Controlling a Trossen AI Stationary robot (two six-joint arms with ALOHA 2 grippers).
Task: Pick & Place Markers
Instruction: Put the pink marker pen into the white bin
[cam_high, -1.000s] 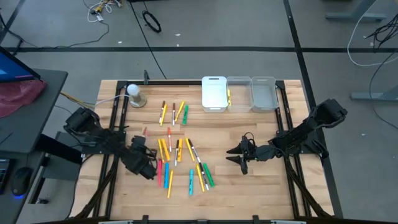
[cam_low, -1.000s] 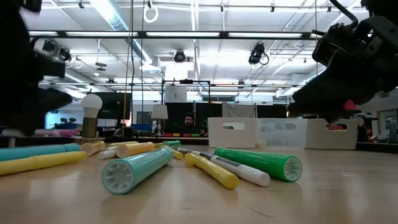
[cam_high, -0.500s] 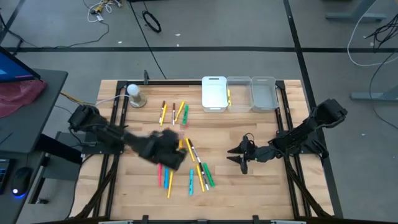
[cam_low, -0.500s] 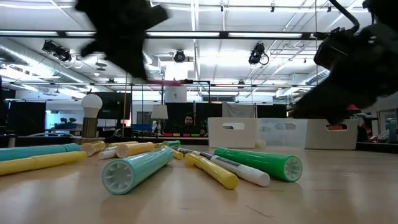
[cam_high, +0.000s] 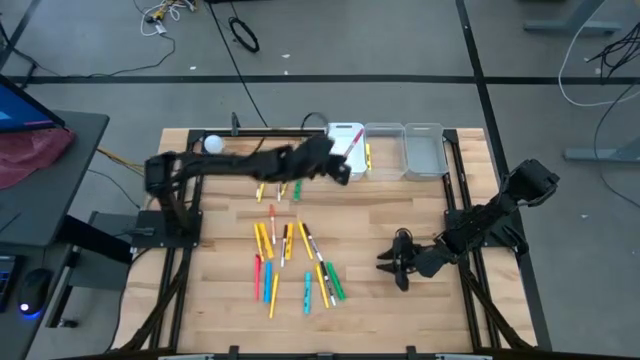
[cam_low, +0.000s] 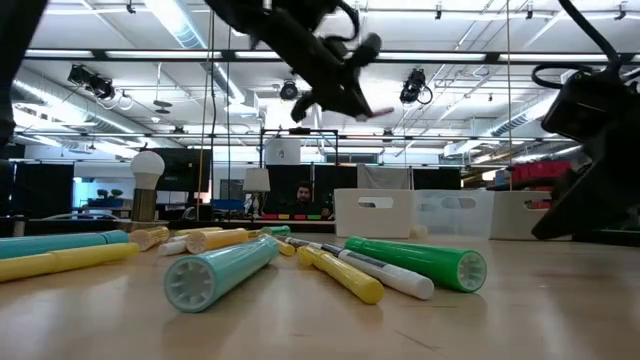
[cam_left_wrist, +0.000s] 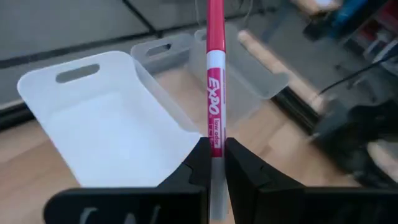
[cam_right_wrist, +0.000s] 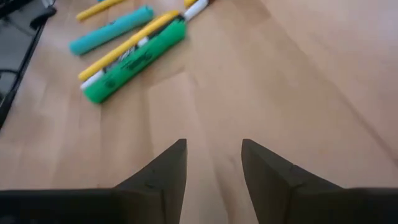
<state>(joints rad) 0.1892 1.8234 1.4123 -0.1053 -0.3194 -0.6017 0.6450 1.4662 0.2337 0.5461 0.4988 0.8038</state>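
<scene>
My left gripper (cam_high: 343, 168) reaches over the near edge of the white bin (cam_high: 344, 140) at the table's far side, shut on a red marker (cam_left_wrist: 215, 93). That marker also shows pink in the low view (cam_low: 376, 112), high above the table. Several yellow, orange, green, cyan and pink markers (cam_high: 290, 262) lie flat at the table's middle, and a few more (cam_high: 281, 186) lie under the left arm. My right gripper (cam_high: 400, 270) hovers open, low over bare wood, right of the green marker (cam_right_wrist: 134, 59). My left gripper pinches the red marker's barrel (cam_left_wrist: 216, 148) between its two fingers, just below the white lettering. The marker runs along the fingers and sticks out well past their tips, slanting toward the far edge. It is lifted clear, over the white bin.
Two clear bins (cam_high: 384, 150) (cam_high: 424, 148) stand right of the white one, with a yellow marker (cam_high: 368, 155) at the first one's left wall. A round white bulb on a stand (cam_low: 148, 168) sits at the far left. Bare wood lies around the right gripper.
My left gripper has risen from the near-left marker pile and swung fast toward the far edge and the right, up to the white bin, carrying the red marker clear of the table. My right gripper has shifted a little toward the near edge.
</scene>
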